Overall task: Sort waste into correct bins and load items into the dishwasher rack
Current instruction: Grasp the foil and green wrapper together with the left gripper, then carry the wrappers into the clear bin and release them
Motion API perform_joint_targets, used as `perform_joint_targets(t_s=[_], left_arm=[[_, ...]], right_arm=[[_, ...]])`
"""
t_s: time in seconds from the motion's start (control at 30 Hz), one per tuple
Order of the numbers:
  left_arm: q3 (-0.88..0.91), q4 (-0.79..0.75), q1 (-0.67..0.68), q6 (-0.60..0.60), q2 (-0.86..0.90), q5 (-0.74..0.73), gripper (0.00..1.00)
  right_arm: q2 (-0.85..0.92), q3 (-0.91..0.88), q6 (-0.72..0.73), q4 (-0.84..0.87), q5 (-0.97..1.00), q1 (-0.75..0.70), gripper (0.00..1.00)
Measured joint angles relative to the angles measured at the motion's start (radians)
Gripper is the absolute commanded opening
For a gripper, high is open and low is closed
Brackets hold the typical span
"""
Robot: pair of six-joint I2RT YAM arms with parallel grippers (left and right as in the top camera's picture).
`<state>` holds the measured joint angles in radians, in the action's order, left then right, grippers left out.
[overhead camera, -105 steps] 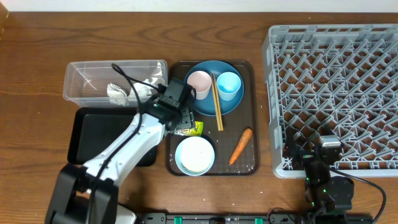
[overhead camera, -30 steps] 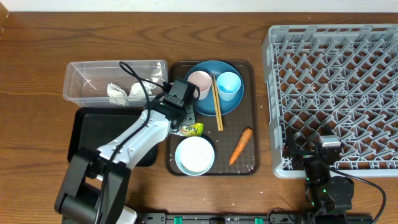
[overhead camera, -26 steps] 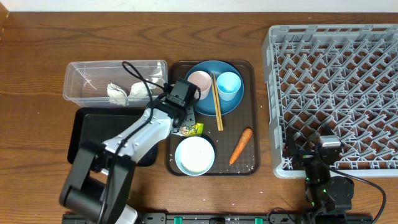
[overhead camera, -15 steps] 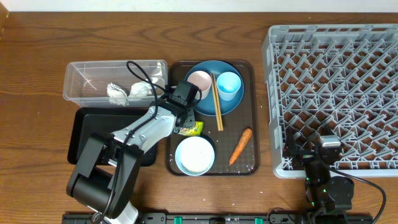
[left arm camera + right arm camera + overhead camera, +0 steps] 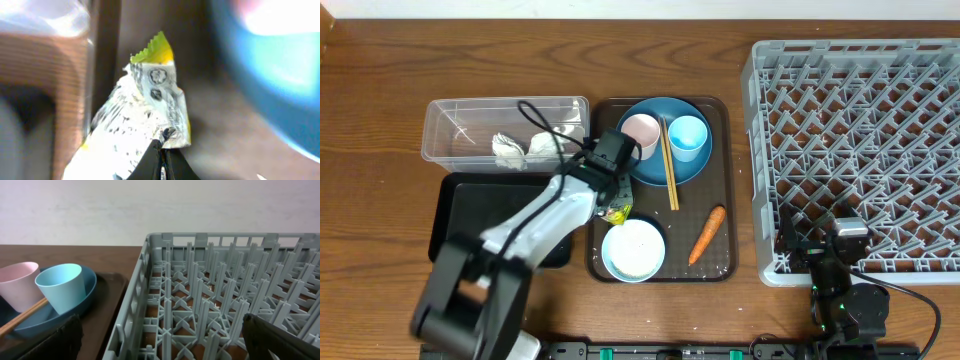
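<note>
Overhead view: the grey dishwasher rack (image 5: 850, 150) fills the right side, and at its near edge the right gripper (image 5: 162, 325) waits with its jaws wide apart, holding nothing. The brown tray (image 5: 720, 265) lies in the middle. To its left are the clear tub (image 5: 470, 110) and, nearer to me, the black tub (image 5: 470, 215). On the tray's left side, between the blue plate (image 5: 695, 168) and the white bowl (image 5: 633, 250), is the crumpled foil wrapper (image 5: 145, 115). The left gripper (image 5: 162, 152) is closed on its lower edge.

I judge the wrapper to be very light, thin and easy to crush, and rather slippery. A pinch on a folded ridge like this one should hold, but only a small corner is caught, so it may slide out. Whether it is already off the tray, I cannot tell.

The plate and the bowl stand close on both sides. The free way is upward, then left over the tray's rim to the tubs just beside it.
</note>
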<state>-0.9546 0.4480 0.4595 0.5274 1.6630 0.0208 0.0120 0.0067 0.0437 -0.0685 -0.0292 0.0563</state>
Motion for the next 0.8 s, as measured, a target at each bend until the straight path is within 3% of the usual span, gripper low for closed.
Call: perform_joint_targets(t_s=[0.4,0.8], left_arm=[[0.0,0.054,0.0,0.0,-0.458,-0.014,0.06],[0.0,0.054,-0.005,-0.006,-0.645,0.134,0.06]], right_arm=[[0.0,0.0,0.0,0.0,0.0,0.0,0.99],[0.0,0.0,0.0,0.0,0.0,0.0,0.99]])
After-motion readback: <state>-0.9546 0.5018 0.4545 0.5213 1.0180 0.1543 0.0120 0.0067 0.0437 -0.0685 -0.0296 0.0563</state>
